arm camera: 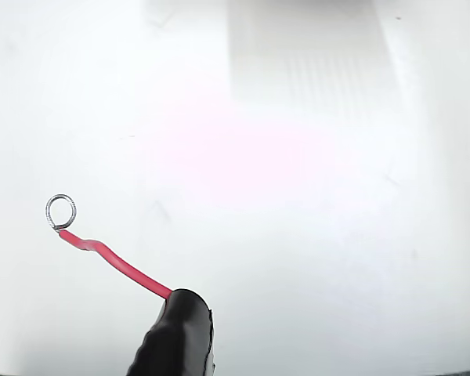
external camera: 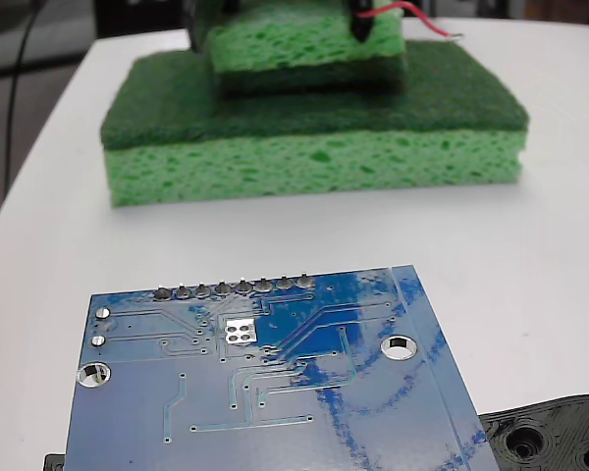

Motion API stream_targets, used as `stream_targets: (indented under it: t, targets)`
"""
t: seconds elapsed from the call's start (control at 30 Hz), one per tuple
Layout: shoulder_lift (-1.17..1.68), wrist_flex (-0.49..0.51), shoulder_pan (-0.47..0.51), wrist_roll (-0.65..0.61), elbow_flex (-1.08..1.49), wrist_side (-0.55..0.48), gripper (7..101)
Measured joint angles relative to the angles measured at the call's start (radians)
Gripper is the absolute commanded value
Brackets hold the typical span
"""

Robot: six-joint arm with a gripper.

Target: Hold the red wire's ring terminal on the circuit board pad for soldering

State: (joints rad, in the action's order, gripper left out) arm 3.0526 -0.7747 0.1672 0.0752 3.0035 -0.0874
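The blue circuit board [external camera: 275, 392] lies at the front of the fixed view. Its small silvery pad [external camera: 240, 331] with four dark holes sits just below a row of grey solder bumps. Far behind it, at the top edge above the sponges, my black gripper [external camera: 361, 20] is shut on the red wire [external camera: 412, 14]. The wire's ring terminal [external camera: 456, 37] points right, over the large sponge's far right corner. In the wrist view the gripper [arm camera: 180, 333] holds the red wire [arm camera: 117, 265], which curves up and left to the ring terminal [arm camera: 60, 211] over white table. No board shows there.
A large green sponge [external camera: 314, 147] with a smaller one [external camera: 304, 44] stacked on it stands between the gripper and the board. A black plastic piece with holes [external camera: 555, 437] lies at the board's right front corner. White table [external camera: 560, 255] surrounds them.
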Motion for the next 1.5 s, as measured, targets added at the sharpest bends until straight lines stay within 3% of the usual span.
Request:
stream_targets:
  t: [0.4, 0.67, 0.83, 1.13, 1.5]
  targets:
    - [-0.028, -0.049, -0.012, 0.021, -0.120, 0.049, 100.3]
    - [-0.233, -0.017, -0.028, 0.034, -0.268, 0.049, 100.3]
    - [-0.433, 0.032, -0.035, 0.034, -0.373, 0.101, 100.3]
    - [-0.534, 0.078, -0.017, 0.069, -0.471, 0.140, 100.3]
    - [-0.799, 0.133, -0.140, 0.135, -0.624, 0.296, 100.3]
